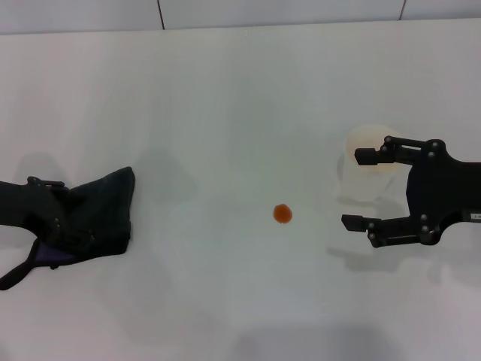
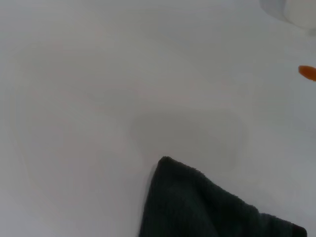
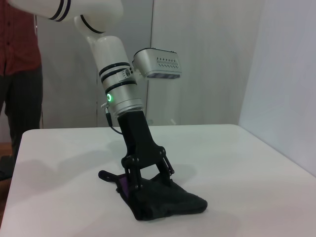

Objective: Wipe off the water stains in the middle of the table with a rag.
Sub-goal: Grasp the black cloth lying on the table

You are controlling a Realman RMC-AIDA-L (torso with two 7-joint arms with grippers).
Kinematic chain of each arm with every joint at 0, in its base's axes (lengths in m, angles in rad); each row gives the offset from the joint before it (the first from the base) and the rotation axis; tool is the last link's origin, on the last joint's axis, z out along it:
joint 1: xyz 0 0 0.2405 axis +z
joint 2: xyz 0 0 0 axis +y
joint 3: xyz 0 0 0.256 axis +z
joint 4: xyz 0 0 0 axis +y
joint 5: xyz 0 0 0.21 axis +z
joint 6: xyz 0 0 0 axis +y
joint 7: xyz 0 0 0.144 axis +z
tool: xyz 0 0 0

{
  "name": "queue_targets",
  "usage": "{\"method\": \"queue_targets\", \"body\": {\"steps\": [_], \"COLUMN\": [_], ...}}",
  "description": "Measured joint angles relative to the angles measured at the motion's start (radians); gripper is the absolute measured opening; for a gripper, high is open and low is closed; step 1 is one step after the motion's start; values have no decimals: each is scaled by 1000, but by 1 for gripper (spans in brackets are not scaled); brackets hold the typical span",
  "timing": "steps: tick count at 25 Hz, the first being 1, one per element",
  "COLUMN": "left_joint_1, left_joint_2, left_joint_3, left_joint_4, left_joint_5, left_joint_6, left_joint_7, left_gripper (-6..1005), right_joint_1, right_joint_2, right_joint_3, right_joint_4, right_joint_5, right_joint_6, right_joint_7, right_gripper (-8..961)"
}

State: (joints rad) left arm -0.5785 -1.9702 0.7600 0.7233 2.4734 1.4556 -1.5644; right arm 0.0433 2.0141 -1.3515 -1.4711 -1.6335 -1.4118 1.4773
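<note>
Rag [image 1: 101, 210] hides left claw [image 1: 64, 226] tips gripping it; right claw [image 1: 361, 189] spread.

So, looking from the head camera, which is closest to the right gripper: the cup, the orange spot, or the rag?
From the right gripper:
1. Translucent cup, right beside its fingers.
2. Orange-red stain, mid-table.
3. Rag, far across under the left gripper.

Soft dark green-black napped cloth rag [image 1: 101, 207], smooth faintly glossy white worktop [image 1: 225, 98], translucent whitish plastic cup [image 1: 367, 162], matt black gripper fingers [image 1: 359, 222]

Head overhead; both wrist views share rag [image 1: 98, 214].
</note>
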Motion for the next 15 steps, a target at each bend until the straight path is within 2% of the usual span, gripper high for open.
{"method": "queue_targets", "body": {"steps": [6, 15], "left_joint_1": [0, -15], "left_joint_2": [-1, -3], "left_joint_3": [1, 2], "left_joint_4": [5, 6], "left_joint_5": [2, 14], "left_joint_6": [4, 6], "left_joint_7": [-5, -18], "left_gripper": [854, 782], "right_joint_1": [0, 0], "right_joint_2": [0, 0], "right_joint_3": [0, 0], "right_joint_4": [0, 0], "right_joint_5": [0, 0], "right_joint_6": [-1, 0], "right_joint_7": [0, 0], "right_gripper": [870, 870]}}
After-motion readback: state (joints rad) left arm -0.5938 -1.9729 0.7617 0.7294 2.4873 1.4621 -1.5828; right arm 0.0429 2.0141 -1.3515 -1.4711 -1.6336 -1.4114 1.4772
